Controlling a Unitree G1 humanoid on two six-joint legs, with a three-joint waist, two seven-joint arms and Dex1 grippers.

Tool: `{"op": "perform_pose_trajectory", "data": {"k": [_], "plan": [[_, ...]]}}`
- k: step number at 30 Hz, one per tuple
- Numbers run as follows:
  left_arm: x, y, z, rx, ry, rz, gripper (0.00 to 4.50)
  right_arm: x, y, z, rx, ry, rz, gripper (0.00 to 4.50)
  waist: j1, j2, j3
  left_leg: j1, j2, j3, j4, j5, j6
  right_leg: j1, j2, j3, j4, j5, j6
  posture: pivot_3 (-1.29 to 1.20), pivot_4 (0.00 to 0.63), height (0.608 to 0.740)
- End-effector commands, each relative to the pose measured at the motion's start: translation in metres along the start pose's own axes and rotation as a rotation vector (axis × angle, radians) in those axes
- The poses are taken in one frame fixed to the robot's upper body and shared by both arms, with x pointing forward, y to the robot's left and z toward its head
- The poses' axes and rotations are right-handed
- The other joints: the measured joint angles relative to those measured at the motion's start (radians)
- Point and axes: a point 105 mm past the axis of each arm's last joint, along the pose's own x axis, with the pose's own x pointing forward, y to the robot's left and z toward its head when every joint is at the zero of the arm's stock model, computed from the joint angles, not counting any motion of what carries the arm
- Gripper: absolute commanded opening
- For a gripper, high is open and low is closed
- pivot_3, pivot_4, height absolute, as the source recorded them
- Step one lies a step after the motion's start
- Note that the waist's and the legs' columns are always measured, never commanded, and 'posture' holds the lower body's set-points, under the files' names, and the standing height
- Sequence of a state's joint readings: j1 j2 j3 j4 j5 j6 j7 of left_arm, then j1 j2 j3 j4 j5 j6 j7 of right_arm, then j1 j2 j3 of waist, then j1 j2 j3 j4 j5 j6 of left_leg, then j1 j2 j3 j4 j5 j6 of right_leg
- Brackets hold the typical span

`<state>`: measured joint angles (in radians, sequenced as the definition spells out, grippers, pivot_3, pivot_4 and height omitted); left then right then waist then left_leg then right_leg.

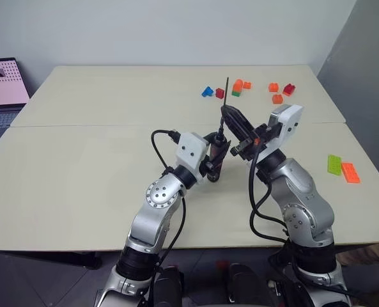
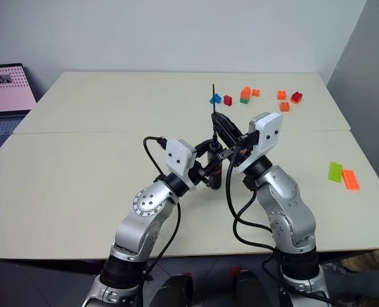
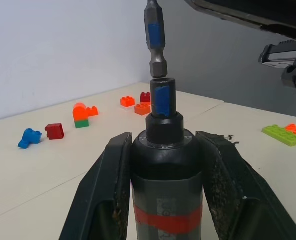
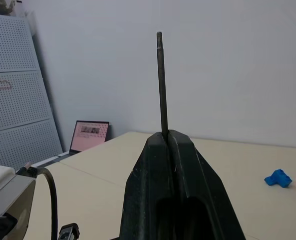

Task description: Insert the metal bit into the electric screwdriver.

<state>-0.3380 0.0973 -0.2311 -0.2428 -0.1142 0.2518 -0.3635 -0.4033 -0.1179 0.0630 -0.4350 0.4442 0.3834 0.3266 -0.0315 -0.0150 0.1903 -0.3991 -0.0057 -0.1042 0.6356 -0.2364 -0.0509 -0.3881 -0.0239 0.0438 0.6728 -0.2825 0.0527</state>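
My left gripper (image 3: 163,140) is shut on the electric screwdriver (image 3: 165,165), a black cylinder with a red band, held upright over the middle of the table (image 1: 80,166). Its collar carries a blue mark. My right gripper (image 4: 167,137) is shut on the metal bit (image 4: 161,80), whose thin shaft sticks out past the fingertips. The bit (image 1: 225,93) stands nearly in line above the screwdriver (image 1: 218,153). The bit's thicker hex end (image 3: 154,35), also marked blue, meets the mouth of the collar; I cannot tell how deep it sits. The right gripper (image 1: 226,115) is just above the left gripper (image 1: 215,160).
Loose toy bricks lie at the back of the table: blue (image 1: 207,91), red (image 1: 220,93), orange on green (image 1: 238,87), more orange and red (image 1: 277,98). A green plate (image 1: 335,164) and an orange plate (image 1: 350,172) lie at the right edge. A laptop (image 1: 4,89) stands at far left.
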Motion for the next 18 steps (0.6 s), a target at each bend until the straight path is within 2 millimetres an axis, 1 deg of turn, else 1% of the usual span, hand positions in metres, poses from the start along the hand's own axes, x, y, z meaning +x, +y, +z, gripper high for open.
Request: {"op": "perform_pose_trajectory", "data": {"k": [1,4,11,18], "plan": [[-0.002,-0.001,-0.002,0.001,0.011,-0.002,1.64,0.001,0.001,0.008,-0.022,-0.033,0.014,0.0,0.0,0.0,0.0,0.0,0.0,0.0,0.0,0.0,0.0,0.0,0.0,0.0,0.0,0.0,0.0,0.0,0.15,0.74],[-0.002,-0.001,-0.002,0.001,0.011,-0.002,1.64,0.0,0.001,0.008,-0.022,-0.03,0.013,0.0,0.0,0.0,0.0,0.0,0.0,0.0,0.0,0.0,0.0,0.0,0.0,0.0,0.0,0.0,0.0,0.0,0.15,0.74],[-0.002,0.0,-0.002,0.002,0.012,-0.002,1.64,-0.004,-0.002,-0.002,-0.023,0.007,0.004,0.0,0.0,0.0,0.0,0.0,0.0,0.0,0.0,0.0,0.0,0.0,0.0,0.0,0.0,0.0,0.0,0.0,0.15,0.74],[-0.002,-0.001,-0.002,0.001,0.011,-0.003,1.64,-0.008,-0.004,-0.005,-0.038,0.024,0.002,0.0,0.0,0.0,0.0,0.001,0.0,0.0,0.0,0.0,0.0,0.0,0.0,0.0,0.0,0.0,0.0,0.0,0.15,0.74]]}}
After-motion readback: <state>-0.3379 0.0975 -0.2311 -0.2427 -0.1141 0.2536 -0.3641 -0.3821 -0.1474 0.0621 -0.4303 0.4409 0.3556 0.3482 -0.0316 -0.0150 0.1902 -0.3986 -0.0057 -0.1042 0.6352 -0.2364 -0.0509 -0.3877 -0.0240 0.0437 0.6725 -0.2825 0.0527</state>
